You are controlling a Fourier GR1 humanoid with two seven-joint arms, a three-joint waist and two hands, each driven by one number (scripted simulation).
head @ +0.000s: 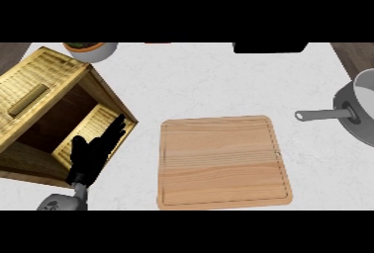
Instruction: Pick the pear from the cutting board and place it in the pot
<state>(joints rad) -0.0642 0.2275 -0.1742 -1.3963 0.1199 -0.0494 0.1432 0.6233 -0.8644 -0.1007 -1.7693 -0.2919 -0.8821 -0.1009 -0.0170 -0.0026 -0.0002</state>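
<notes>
While the left hand (pixel 93 150) is resting with fingers straight over a wooden box (pixel 44 89), the cutting board (pixel 223 162) is lying bare beside the pot (pixel 359 111).

Left hand (pixel 91 158) at lower left, fingers (pixel 113 127) straight and pointing up, grey forearm (pixel 62 201) below

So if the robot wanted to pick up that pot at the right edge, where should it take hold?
By the handle: a straight grey bar sticking out leftward from the pot over open counter. Coming from above and closing round the bar looks easiest; the pot's body is partly out of view.
</notes>
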